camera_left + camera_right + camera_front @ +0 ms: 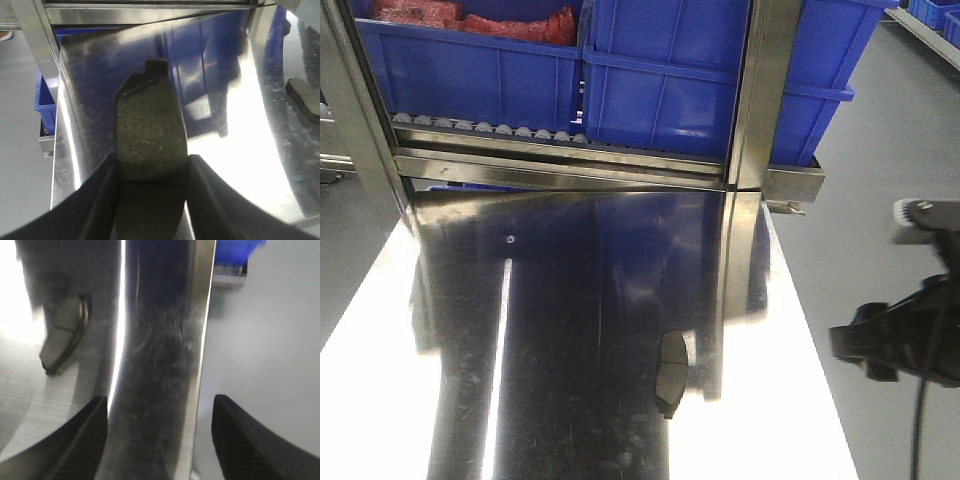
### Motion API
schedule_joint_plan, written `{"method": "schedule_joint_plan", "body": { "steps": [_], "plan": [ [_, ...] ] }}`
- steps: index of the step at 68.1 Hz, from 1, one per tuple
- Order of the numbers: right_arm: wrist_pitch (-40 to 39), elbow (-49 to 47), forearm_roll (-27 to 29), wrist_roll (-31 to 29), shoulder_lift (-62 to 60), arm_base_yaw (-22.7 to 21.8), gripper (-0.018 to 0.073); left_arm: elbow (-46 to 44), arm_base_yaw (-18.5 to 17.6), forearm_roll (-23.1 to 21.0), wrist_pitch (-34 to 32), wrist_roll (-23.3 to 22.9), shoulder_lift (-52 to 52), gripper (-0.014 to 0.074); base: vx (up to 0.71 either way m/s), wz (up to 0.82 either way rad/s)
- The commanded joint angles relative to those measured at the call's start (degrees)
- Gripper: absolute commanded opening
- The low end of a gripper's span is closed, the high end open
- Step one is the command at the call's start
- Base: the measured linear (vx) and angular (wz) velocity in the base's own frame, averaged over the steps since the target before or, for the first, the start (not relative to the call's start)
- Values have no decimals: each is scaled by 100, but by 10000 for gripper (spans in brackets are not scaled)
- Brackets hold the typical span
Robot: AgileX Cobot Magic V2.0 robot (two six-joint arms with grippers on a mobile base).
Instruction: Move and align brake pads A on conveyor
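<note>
Left hand (pixel 152 160), left wrist view: dark fingers (pixel 100 200) closed on a brake pad (pixel 150 125) over the steel table (pixel 240 150), grey face up, long axis running straight away from the wrist, notched end farthest; a second pad (pixel 304 97) lies on the table at right. Front view: only the second pad (pixel 672 373) appears, long axis running toward the blue bins (pixel 670 90). Right wrist view: right hand (pixel 159 405) spread wide, holding nothing, over the table edge, second pad (pixel 62 335) ahead-left.
</note>
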Motion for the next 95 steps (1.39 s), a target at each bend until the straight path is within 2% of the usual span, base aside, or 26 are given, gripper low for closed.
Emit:
{"method": "schedule_joint_plan", "body": {
  "steps": [1,27,38,59,68,81,95],
  "plan": [
    [-162,-216,171,-24,430,-23,432,-156,-22,9,-567,-48,41,-6,0,0],
    [226,-977,377,254,1972,-16,432,-156,-22,9,-567,-48,41,-6,0,0],
    [360,-1470,383,353,2430,420,432,-156,-22,9,-567,-48,41,-6,0,0],
    [491,-2541,297,1254,3441,1339,432,-156,-22,9,-567,-48,41,-6,0,0],
    [726,-3090,275,1361,3892,1636,434,-156,-22,9,-567,-48,41,-6,0,0],
    [1080,-3674,100,1779,4423,1794,442,-156,-22,9,-567,-48,41,-6,0,0],
    [1304,-3972,-29,1908,4767,1794,467,-156,-22,9,-567,-48,41,-6,0,0]
  ]
}}
